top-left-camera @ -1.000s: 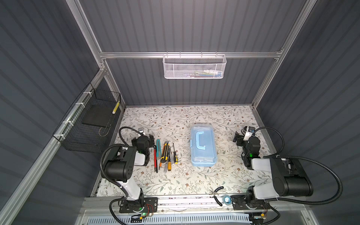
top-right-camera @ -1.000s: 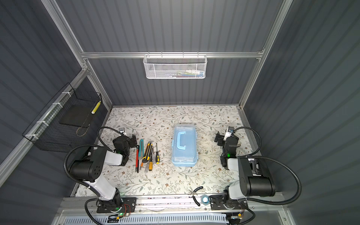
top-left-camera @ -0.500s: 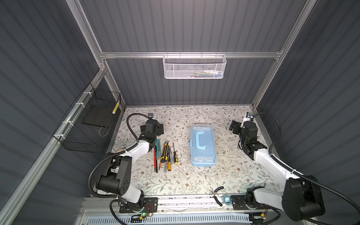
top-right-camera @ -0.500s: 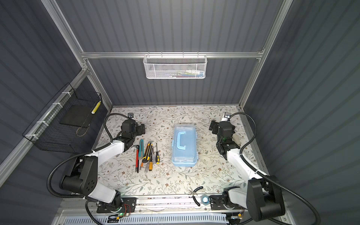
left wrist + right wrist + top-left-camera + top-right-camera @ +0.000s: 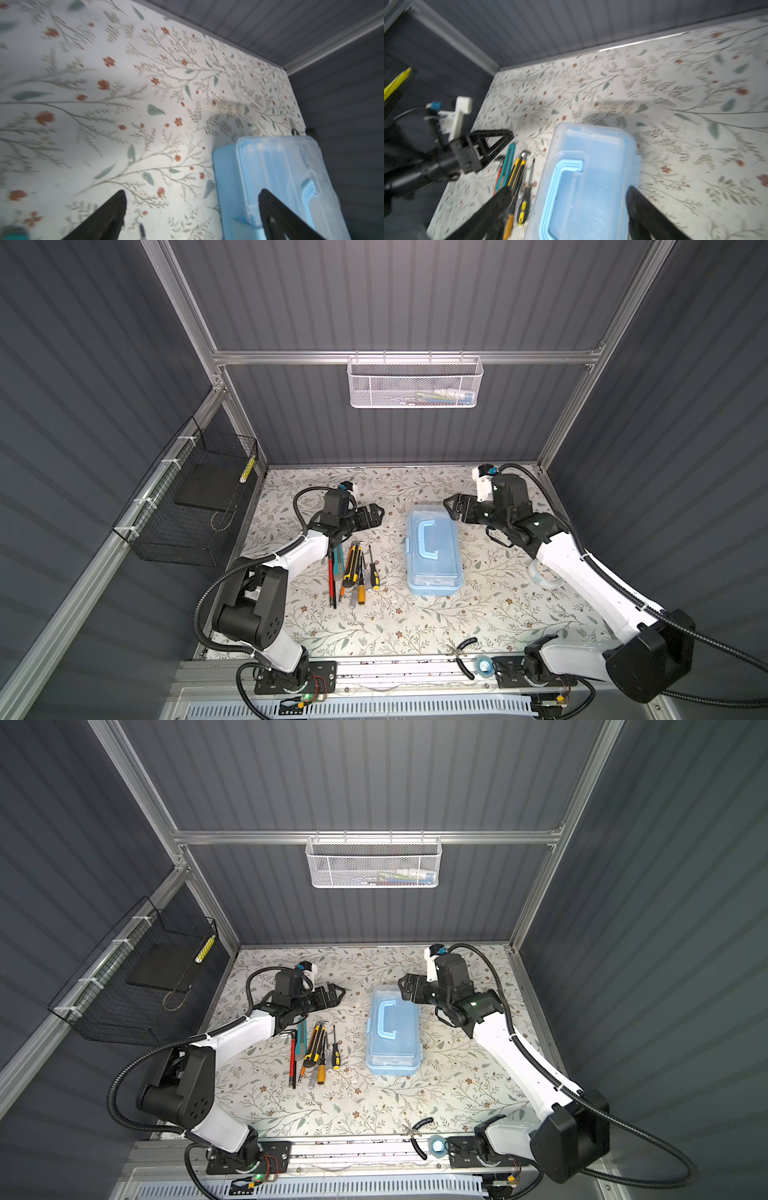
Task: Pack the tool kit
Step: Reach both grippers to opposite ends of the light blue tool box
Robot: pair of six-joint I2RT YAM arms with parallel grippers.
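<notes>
The tool kit's light-blue box (image 5: 432, 556) (image 5: 392, 1036) lies shut in the middle of the table, handle up. Its slim hand tools (image 5: 355, 568) (image 5: 316, 1048) lie in a row just left of it. My left gripper (image 5: 376, 514) (image 5: 338, 994) hovers open beyond the tools' far ends and points at the box; in the left wrist view (image 5: 192, 191) the box (image 5: 270, 176) sits by one finger. My right gripper (image 5: 451, 508) (image 5: 405, 986) hangs open over the box's far end. In the right wrist view (image 5: 569, 188) the box (image 5: 591, 166) shows between its fingers, with the tools (image 5: 517, 170) alongside.
A white mesh basket (image 5: 415, 385) hangs on the back wall and a black wire basket (image 5: 195, 506) on the left wall. A clear tape roll (image 5: 546, 576) lies under the right arm. Black pliers (image 5: 463, 651) and a blue roll (image 5: 483, 664) sit at the front rail.
Both arms have unfolded from near the front and reached toward the far half of the table. Both grippers have turned inward to the box, the right one now over its far end.
</notes>
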